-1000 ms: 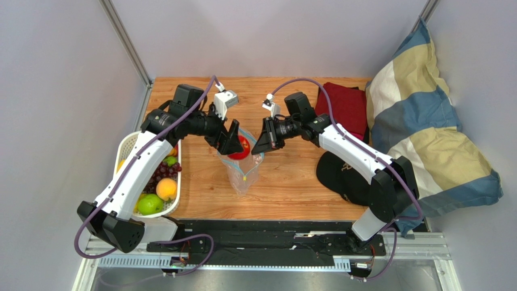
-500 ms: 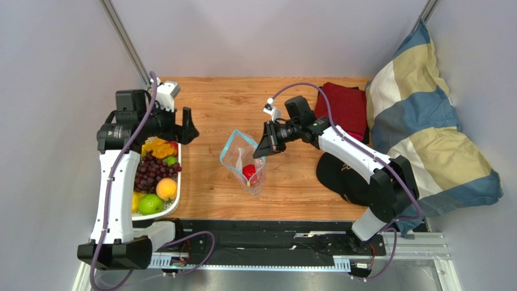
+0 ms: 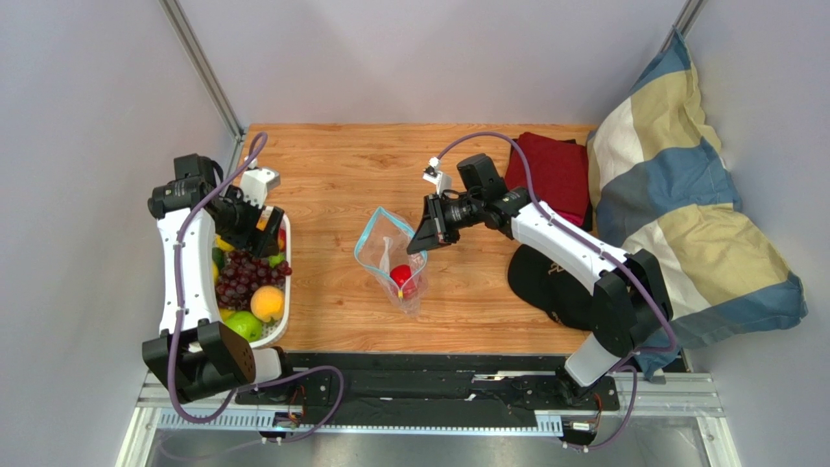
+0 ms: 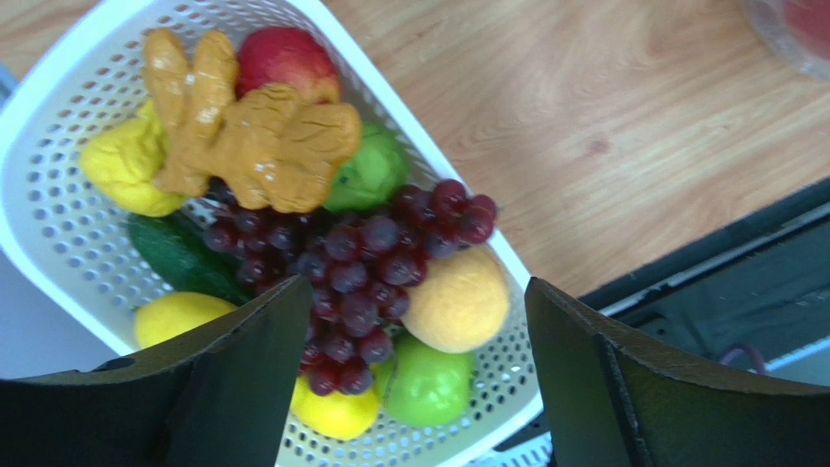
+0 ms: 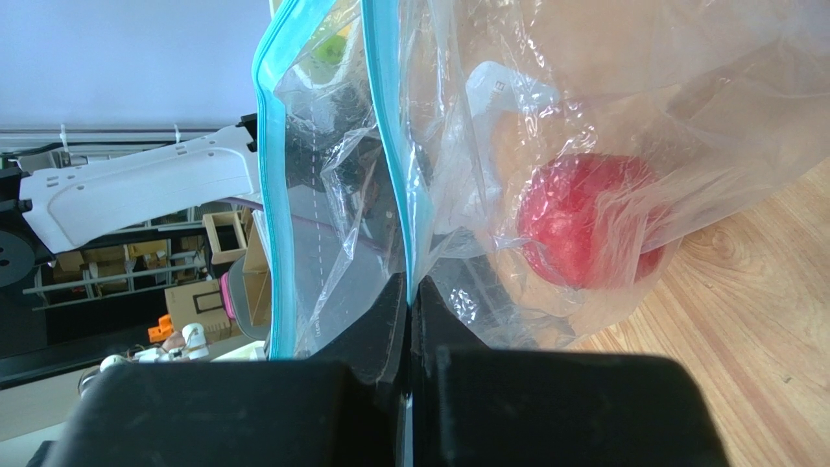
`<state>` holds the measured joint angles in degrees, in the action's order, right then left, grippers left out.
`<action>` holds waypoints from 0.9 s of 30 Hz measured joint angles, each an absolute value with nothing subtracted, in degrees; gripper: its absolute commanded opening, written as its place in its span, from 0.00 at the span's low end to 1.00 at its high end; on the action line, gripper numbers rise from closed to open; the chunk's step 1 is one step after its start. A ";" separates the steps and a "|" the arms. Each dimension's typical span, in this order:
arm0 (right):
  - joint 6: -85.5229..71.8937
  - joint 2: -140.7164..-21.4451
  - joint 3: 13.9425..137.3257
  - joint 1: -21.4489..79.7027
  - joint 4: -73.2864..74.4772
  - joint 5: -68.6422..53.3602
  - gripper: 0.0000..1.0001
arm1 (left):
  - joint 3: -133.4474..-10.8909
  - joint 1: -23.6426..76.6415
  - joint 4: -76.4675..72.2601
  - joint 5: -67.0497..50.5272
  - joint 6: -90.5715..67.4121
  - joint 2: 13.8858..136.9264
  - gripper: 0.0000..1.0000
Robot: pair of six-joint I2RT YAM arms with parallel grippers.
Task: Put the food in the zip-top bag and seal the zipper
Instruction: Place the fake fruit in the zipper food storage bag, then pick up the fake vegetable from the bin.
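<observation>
At the bag's (image 3: 388,255) mouth edge, right fingers (image 3: 426,232) pinch the zipper (image 5: 388,146).

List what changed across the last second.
The left gripper let go of the red apple, which dropped to the bottom of the zip-top bag. That gripper then swung back left and now hovers open over the white basket of fruit. The right gripper stayed shut on the bag's blue-edged rim, holding the mouth open. The bag's lower end swung a little right; cap, cloth and pillow did not move.
</observation>
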<state>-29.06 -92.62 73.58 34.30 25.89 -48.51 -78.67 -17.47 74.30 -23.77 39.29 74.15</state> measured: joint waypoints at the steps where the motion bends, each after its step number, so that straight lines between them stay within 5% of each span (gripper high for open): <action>1: -29.02 -92.66 73.58 34.30 25.87 -48.47 0.00 | -78.70 -17.80 73.21 -23.33 39.38 74.74 0.87; 10: -28.27 -94.24 73.82 33.93 26.35 -48.03 0.00 | -78.39 -15.18 60.99 -13.43 37.04 85.80 0.88; 27: -27.75 -96.66 74.35 32.91 27.27 -47.51 0.00 | -65.60 -3.62 43.09 7.60 35.92 87.68 0.82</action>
